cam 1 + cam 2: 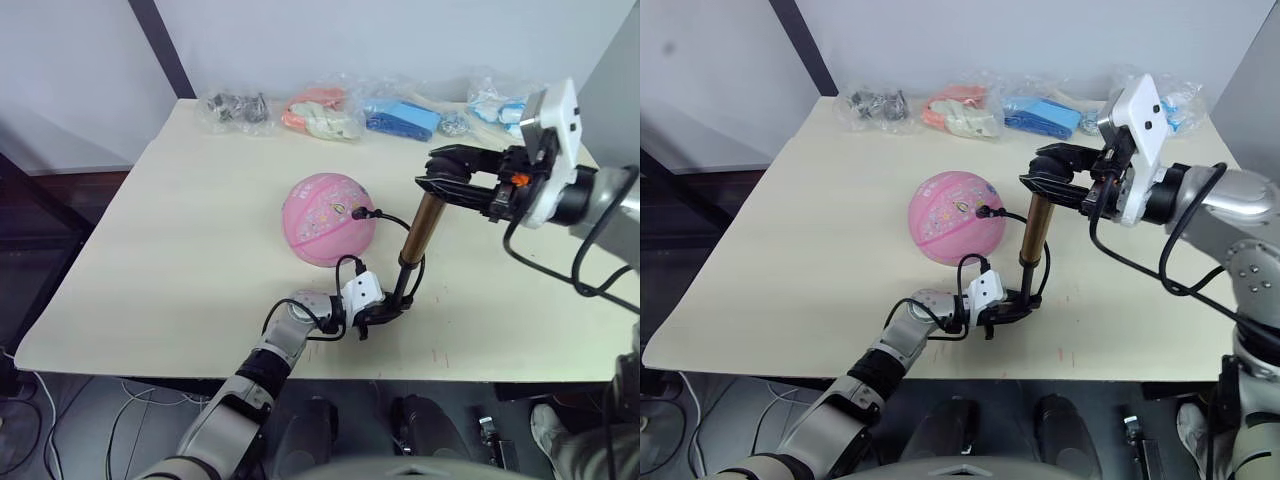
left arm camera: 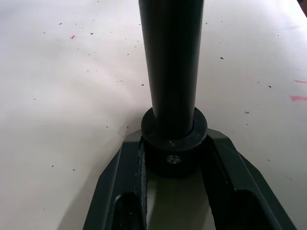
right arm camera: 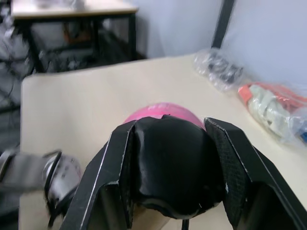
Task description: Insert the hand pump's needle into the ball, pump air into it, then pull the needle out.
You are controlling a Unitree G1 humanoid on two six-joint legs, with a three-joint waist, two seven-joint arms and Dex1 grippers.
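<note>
The pink ball [image 1: 328, 218] rests round at the table's middle. Right of it the hand pump [image 1: 421, 231] stands upright, gold barrel above a black base. My left gripper [image 1: 385, 312] is shut on the pump's black base collar [image 2: 173, 143], low on the table. My right gripper [image 1: 438, 180] is shut on the black T-handle [image 3: 172, 163] at the pump's top. The thin black hose [image 1: 395, 222] loops from the pump to the ball. The needle's black fitting [image 1: 361, 212] sits against the ball's upper right side; its pin is hidden.
Several clear bags of small items line the table's far edge: grey parts [image 1: 237, 108], orange-white pieces [image 1: 320, 112], blue pieces [image 1: 400, 118] and another bag [image 1: 490, 105]. The beige table [image 1: 180, 250] spreads open to the ball's left, with its front edge just behind my left gripper.
</note>
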